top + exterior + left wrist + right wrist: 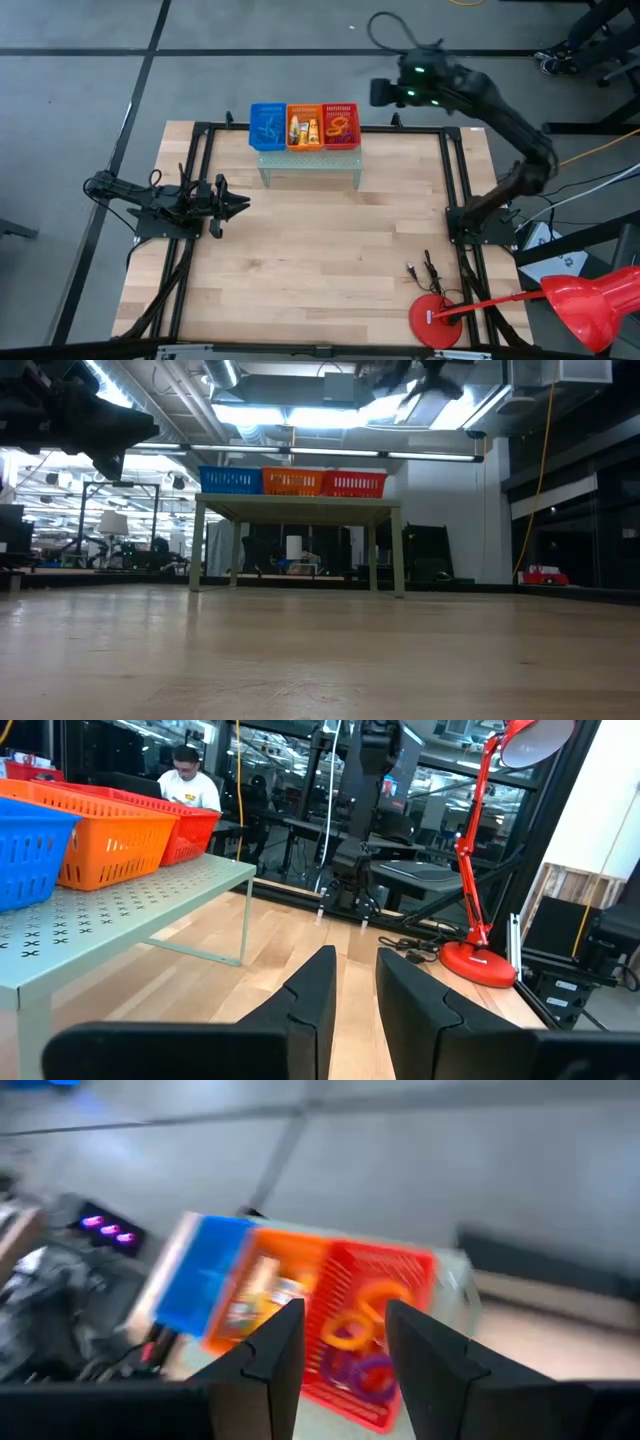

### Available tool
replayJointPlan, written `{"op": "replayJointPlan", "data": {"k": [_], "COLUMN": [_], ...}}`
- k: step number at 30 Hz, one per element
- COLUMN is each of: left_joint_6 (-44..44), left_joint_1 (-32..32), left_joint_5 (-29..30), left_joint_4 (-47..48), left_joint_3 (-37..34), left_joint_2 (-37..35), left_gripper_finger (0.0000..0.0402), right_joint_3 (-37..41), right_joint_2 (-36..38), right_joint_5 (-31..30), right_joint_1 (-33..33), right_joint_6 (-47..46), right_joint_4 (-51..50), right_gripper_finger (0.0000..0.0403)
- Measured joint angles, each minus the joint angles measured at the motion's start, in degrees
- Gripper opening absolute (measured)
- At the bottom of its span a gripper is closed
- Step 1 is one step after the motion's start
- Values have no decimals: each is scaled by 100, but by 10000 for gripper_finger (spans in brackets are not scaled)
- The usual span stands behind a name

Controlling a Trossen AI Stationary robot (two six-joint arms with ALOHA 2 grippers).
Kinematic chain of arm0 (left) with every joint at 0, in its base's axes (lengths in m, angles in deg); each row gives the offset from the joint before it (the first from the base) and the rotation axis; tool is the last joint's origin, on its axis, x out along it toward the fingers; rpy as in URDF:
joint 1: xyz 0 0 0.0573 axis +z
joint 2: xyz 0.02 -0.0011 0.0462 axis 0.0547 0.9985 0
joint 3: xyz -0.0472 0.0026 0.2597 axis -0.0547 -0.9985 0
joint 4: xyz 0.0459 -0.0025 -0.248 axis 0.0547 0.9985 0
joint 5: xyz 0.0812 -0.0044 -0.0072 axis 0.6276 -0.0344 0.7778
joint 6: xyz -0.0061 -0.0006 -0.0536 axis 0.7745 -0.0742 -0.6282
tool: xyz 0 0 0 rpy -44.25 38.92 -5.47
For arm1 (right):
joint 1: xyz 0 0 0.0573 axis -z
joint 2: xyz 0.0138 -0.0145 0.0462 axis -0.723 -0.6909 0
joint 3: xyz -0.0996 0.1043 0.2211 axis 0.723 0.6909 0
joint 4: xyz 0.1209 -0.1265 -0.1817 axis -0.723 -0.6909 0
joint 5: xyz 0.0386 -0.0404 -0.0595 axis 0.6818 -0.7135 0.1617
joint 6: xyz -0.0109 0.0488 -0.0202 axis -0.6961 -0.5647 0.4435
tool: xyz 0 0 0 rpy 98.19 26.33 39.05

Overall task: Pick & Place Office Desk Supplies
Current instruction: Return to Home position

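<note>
Three small baskets stand side by side on the pale green perforated stand at the table's far middle: blue, orange and red. Thin blue loops lie in the blue one, yellow-and-white tubes and a small bottle in the orange one, and orange and purple loops in the red one. My right gripper hangs high beyond the table's far edge, to the right of the baskets, open and empty. My left gripper waits well above the table's left side, open by a narrow gap and empty.
A big red desk lamp stands with its round base at the table's near right corner and its shade off the table. Dark cables lie beside it. Bare wood spreads between stand and near edge. A person sits in the room behind.
</note>
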Motion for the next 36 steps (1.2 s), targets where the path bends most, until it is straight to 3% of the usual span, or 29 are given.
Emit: {"op": "replayJointPlan", "data": {"k": [5, 9, 15, 16, 19, 22, 28, 36], "left_joint_6": [0, 0, 0, 0, 0, 0, 0, 0], "left_joint_1": [1, 0, 2, 0, 0, 2, 0, 2], "left_joint_5": [-2, 0, -2, 0, -2, -2, -2, -2], "left_joint_4": [0, 2, 2, 2, 2, 7, 11, 19], "left_joint_3": [0, -1, -2, 0, 0, -2, -1, 0], "left_joint_2": [0, 0, 0, 0, 0, 0, 0, 35], "left_gripper_finger": [70, 71, 72, 71, 71, 70, 70, 68], "right_joint_3": [-1, -2, -4, 4, 309, 1014, 3168, 6232], "right_joint_2": [852, 1317, 1589, 1581, 1603, 1883, 3073, 4447], "right_joint_5": [-221, -231, 596, 430, -882, -939, 946, 940], "right_joint_1": [-862, -1789, -3277, -3523, -4317, -4717, -4896, -4873], "right_joint_6": [1098, 931, 910, 1179, 1952, 2944, 3849, 3667], "right_joint_4": [710, 1168, 504, 244, 181, 1186, 4177, 6571], "right_gripper_finger": [144, 144, 144, 144, 144, 144, 143, 143]}}
